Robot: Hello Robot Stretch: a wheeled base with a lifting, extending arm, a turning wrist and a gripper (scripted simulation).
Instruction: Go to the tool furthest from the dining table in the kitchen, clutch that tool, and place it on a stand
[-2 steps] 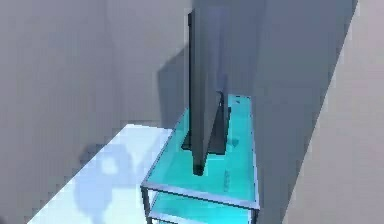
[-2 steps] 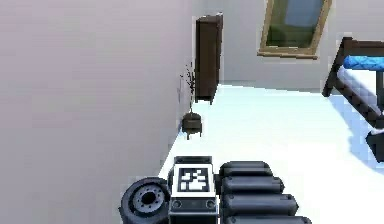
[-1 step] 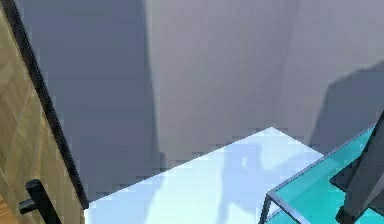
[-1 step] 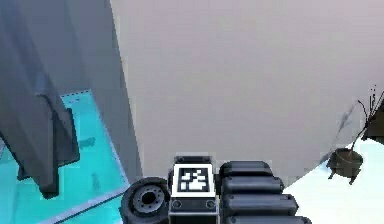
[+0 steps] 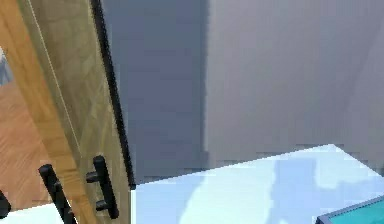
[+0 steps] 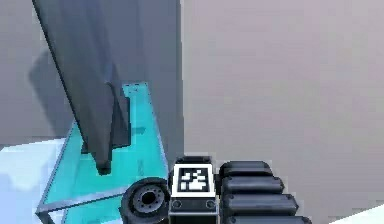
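A wooden door (image 5: 70, 100) with black handles (image 5: 100, 185) stands at the forward view's left, cut off above and below. A pale floor (image 5: 250, 190) lies beneath it, with a teal corner (image 5: 355, 215) clipped by the edge. In the arm side view a tall grey slab (image 6: 90, 80), its top cut off, rises from a teal tabletop (image 6: 140, 130). The arm's round wrist joint sits low beside its white marker (image 6: 192, 180). The pincer's fingers I cannot make out, so I cannot tell whether it grips anything. Nor can I tell which shape is the tool.

door (image 5: 70, 90): cut by top edge | grey slab (image 6: 90, 80): top cut off | tool (image 6: 147, 200): fingers unclear
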